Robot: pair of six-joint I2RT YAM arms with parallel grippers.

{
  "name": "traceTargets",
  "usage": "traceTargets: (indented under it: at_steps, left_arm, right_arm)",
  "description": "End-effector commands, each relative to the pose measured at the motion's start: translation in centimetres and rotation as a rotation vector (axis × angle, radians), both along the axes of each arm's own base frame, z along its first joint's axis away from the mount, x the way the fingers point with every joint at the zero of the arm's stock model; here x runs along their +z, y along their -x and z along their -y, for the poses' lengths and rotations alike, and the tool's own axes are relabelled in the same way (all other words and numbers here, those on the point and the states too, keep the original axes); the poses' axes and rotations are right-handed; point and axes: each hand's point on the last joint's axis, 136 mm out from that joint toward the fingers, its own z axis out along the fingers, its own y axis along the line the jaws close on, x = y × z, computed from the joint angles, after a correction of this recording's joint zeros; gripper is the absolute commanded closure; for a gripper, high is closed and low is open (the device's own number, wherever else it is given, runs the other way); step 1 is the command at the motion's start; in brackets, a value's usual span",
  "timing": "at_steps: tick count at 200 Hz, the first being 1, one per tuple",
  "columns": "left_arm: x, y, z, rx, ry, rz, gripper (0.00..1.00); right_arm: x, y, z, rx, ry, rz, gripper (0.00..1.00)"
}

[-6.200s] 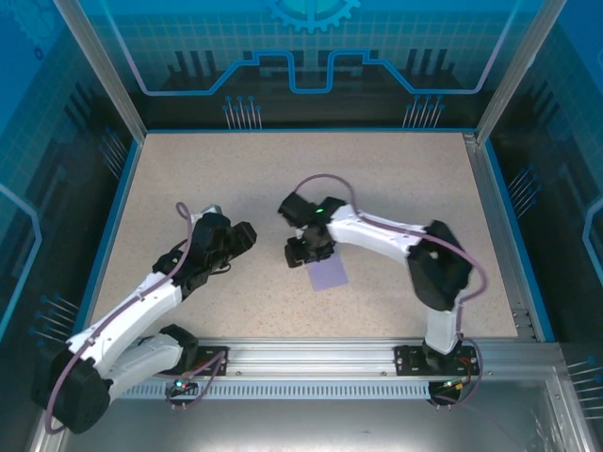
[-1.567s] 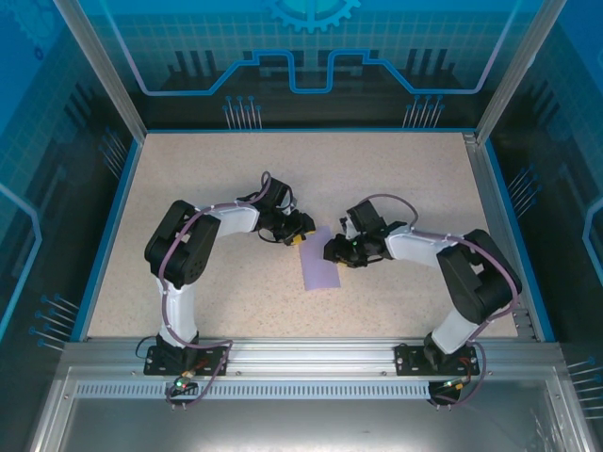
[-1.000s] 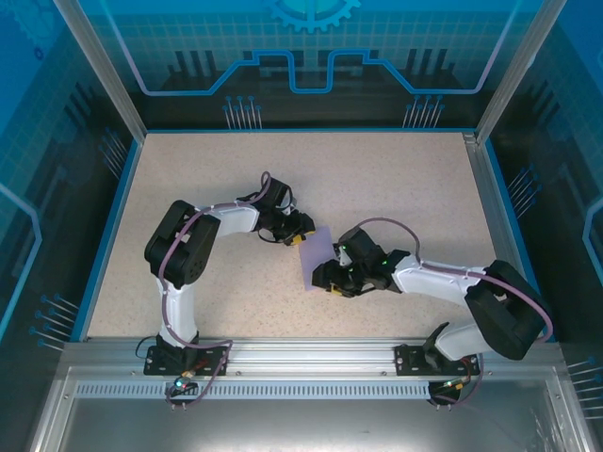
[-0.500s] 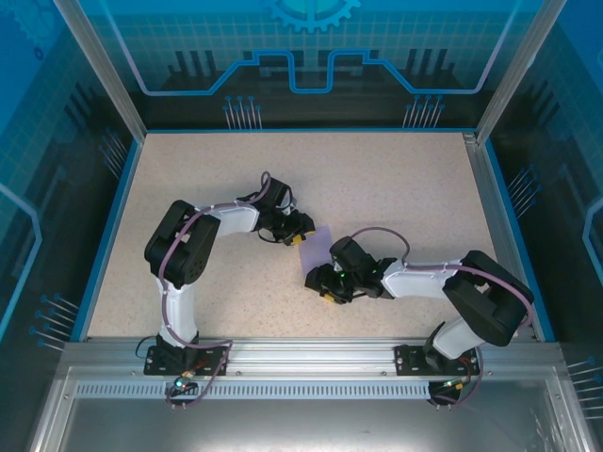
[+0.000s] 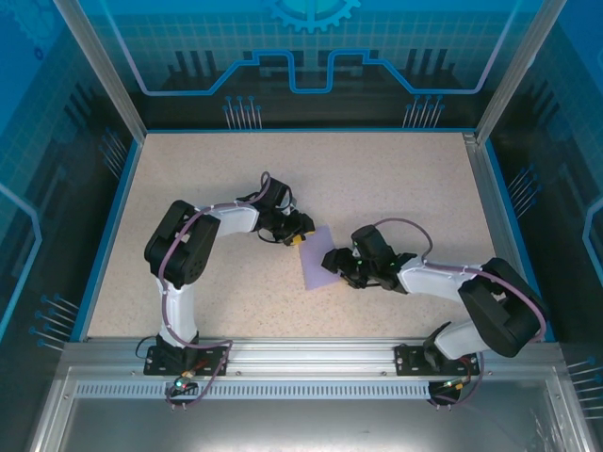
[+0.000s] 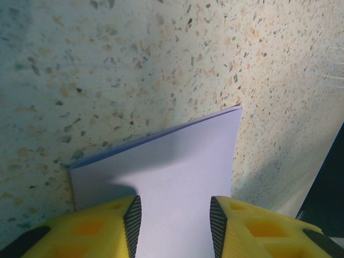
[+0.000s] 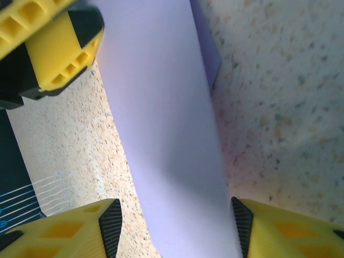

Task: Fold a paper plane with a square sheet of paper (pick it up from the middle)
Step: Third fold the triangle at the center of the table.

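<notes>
The square sheet of paper lies on the speckled table, folded over into a narrow pale-purple rectangle. Two layers show at its far edge in the left wrist view. My left gripper rests over the sheet's far corner. Its jaws stand open with the flat paper under them. My right gripper is at the sheet's right edge, open, straddling the strip of paper. The right fingertip sits at the paper's edge. The left gripper's yellow fingers appear in the right wrist view.
The table has a blue rim at its sides and back. An aluminium rail carrying both arm bases runs along the near edge. Metal posts stand at the far corners.
My right gripper has drawn back from the sheet's near-left corner to its right edge, and more of the paper shows. The left arm has moved across and down to the sheet.
</notes>
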Motion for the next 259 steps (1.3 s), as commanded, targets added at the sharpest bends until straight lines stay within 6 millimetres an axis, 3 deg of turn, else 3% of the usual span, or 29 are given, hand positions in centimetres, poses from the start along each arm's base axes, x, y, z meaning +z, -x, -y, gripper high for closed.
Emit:
traceTargets:
  at_steps: [1, 85, 158, 197, 259]
  left_arm:
    - [-1.4, 1.3, -0.7, -0.020, -0.018, -0.051, 0.57]
    - [-0.3, 1.2, -0.3, -0.039, 0.016, -0.017, 0.56]
    - [2.5, 0.7, 0.0, -0.057, 0.035, 0.048, 0.53]
    - [4.9, 1.4, -0.8, -0.069, 0.024, 0.138, 0.50]
    - [7.4, 4.6, -1.7, -0.158, 0.008, 0.276, 0.46]
  right_arm:
    - [1.2, -1.0, -0.2, 0.055, -0.020, 0.052, 0.42]
    - [1.2, -3.5, -1.6, 0.252, -0.057, 0.051, 0.47]
    - [0.3, -5.6, -1.7, 0.371, -0.109, 0.034, 0.73]
    - [-0.6, -6.1, -1.5, 0.322, -0.115, 0.007, 0.86]
    - [-1.0, -6.7, -1.4, 0.084, -0.121, 0.006, 0.90]
